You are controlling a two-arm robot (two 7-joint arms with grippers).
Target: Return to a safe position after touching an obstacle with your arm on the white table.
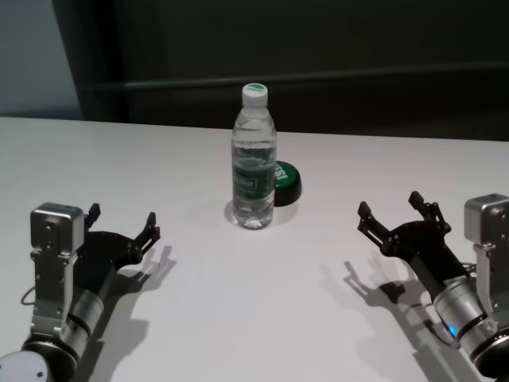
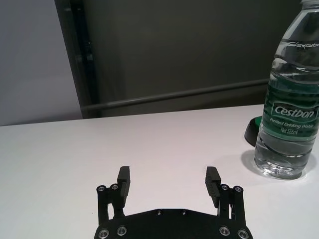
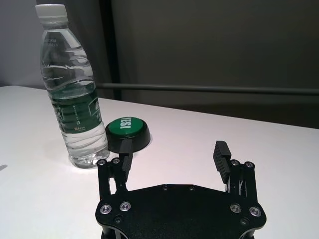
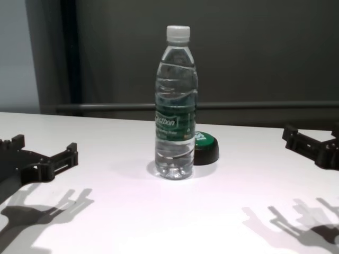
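Observation:
The obstacle, a tall clear water bottle (image 1: 254, 159) with a white cap and dark green label, stands upright at the middle of the white table (image 1: 238, 318). It also shows in the chest view (image 4: 176, 106), the left wrist view (image 2: 291, 104) and the right wrist view (image 3: 72, 94). My left gripper (image 1: 123, 224) is open and empty, low at the near left, well apart from the bottle. My right gripper (image 1: 391, 212) is open and empty at the near right, also apart from it. Both grippers hover just above the tabletop.
A low black puck with a green top (image 1: 285, 181) sits just behind and to the right of the bottle; it shows in the right wrist view (image 3: 127, 132) too. A dark wall with a horizontal rail (image 4: 238, 106) runs behind the table's far edge.

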